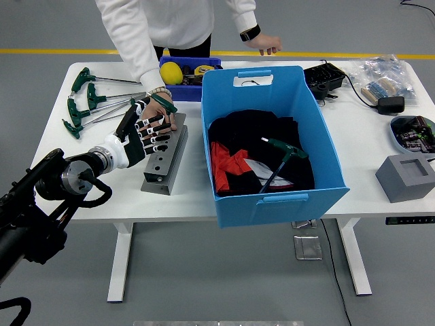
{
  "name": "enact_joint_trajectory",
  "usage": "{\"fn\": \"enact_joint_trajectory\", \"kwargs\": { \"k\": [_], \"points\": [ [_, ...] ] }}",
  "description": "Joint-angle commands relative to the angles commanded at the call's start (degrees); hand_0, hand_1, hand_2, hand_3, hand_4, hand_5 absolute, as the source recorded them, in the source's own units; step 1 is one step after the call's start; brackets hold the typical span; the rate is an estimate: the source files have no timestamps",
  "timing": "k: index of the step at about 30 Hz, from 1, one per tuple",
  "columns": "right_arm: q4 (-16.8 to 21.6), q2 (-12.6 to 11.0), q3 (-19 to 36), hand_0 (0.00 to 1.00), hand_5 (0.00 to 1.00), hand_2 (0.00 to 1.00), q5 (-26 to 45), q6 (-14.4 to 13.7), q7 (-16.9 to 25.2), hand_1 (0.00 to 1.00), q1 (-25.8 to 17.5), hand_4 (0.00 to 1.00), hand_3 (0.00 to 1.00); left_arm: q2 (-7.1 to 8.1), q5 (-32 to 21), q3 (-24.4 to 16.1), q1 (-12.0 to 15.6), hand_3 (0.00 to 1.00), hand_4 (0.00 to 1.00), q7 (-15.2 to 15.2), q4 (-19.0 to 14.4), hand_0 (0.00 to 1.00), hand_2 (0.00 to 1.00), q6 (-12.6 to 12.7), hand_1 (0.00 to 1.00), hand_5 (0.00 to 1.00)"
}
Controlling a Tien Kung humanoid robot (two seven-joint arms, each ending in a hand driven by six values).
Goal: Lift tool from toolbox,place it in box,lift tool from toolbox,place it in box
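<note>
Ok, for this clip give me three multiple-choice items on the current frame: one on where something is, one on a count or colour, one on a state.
1. Where does the green-handled T-wrench that is off the table lie?
A. inside the blue box
B. on the floor
C. on the grey foam block

2. What colour is the tool holder with the row of holes?
A. yellow
B. grey
C. red

3. What is the robot's left hand doing?
A. gripping a wrench
B. resting outside the table
C. fingers spread over the holder, holding nothing

Answers:
1 A: it rests on the dark cloth inside the box.
2 B: the block is plain grey.
3 C: the fingers are splayed, next to the person's hand, with nothing gripped.
</note>
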Motion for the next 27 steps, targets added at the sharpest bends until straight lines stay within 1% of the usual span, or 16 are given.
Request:
{"fn": "enact_joint_trajectory", "kwargs": {
  "k": [7, 14, 18, 27],
  "points": [
    [0.1, 0.1, -0.2, 0.662, 0.642, 0.728, 0.1, -0.3, 0.1, 0.676, 0.0, 0.811, 0.561, -0.35, -1.8, 1.3, -1.5, 0.872, 0.796, -1.0, 2.7, 0.276, 0.719, -0.2, 0.397, 0.913],
    [0.1, 0.0, -0.6, 0.66, 0.644, 0.727, 0.6, -0.4, 0.3, 0.676, 0.4, 0.81, 0.559, -1.17, -3.4, 2.0, -3.0, 0.873, 0.8, -1.7, 5.7, 0.276, 0.719, -0.6, 0.398, 0.917],
    [0.1, -0.1, -0.7, 0.661, 0.643, 0.727, 0.8, -0.5, 0.3, 0.676, 0.6, 0.81, 0.559, -1.88, -4.5, 1.9, -4.0, 0.872, 0.801, -2.4, 8.0, 0.276, 0.712, -0.9, 0.398, 0.918],
    [0.1, -0.2, -0.8, 0.661, 0.642, 0.726, 0.7, -0.5, 0.2, 0.676, 1.0, 0.809, 0.558, -2.58, -5.7, 2.7, -5.6, 0.872, 0.8, -3.1, 11.2, 0.28, 0.711, -1.3, 0.398, 0.917]
  ]
}}
